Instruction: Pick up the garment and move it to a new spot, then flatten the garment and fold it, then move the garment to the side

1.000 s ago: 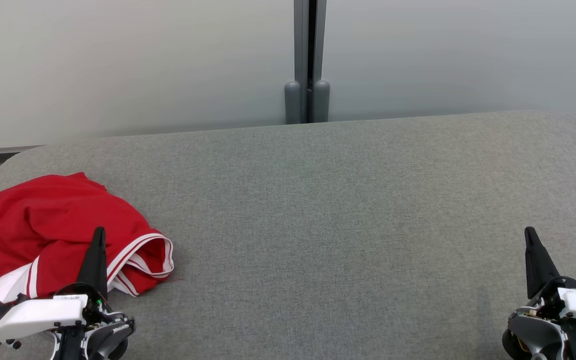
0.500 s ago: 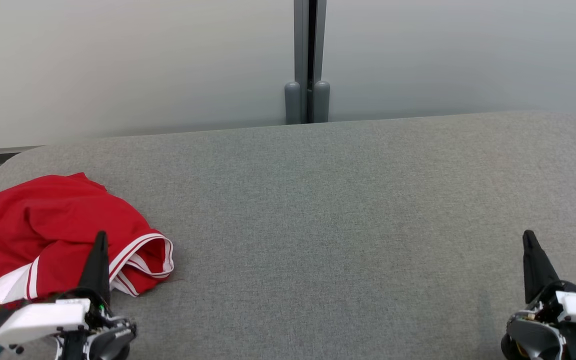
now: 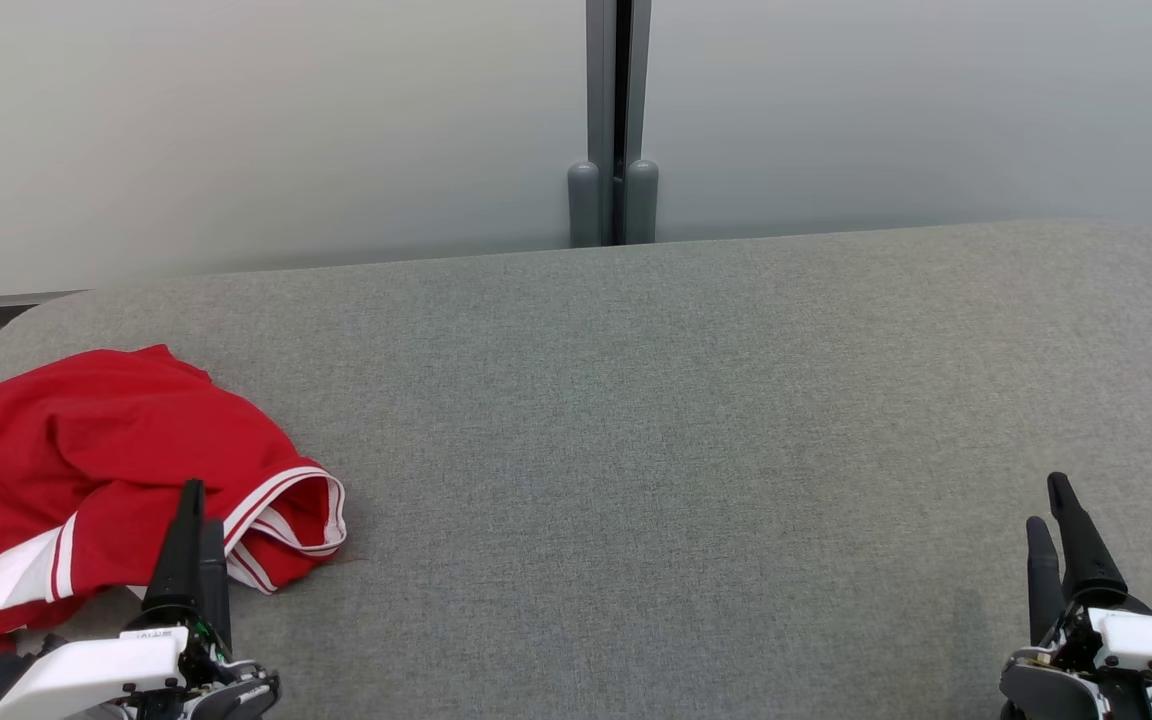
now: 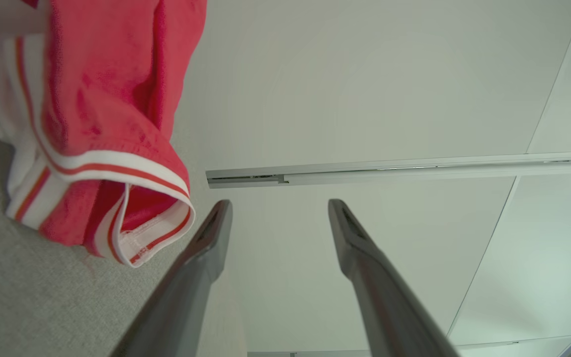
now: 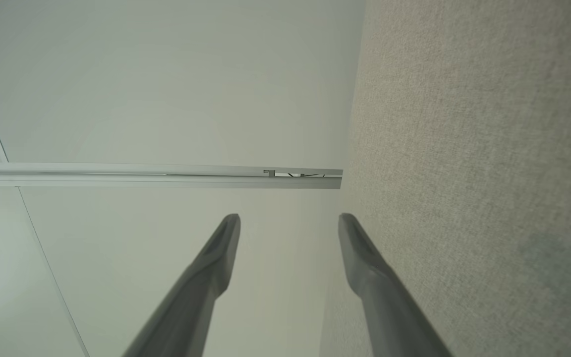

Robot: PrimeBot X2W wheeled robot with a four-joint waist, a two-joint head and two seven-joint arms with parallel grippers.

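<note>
Where garment [image 3: 86,450] lies bunched | left gripper [image 4: 279,204] beside | post [image 3: 614,120] behind cushion [image 3: 686,400]

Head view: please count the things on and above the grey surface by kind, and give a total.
Garment: 1, the red garment, crumpled at the left.
End effector: 2, the left end effector and the right end effector, both open.
Total: 3.

Long black tapered fingers [image 3: 186,560] on white wrist housings [image 3: 86,665].
</note>
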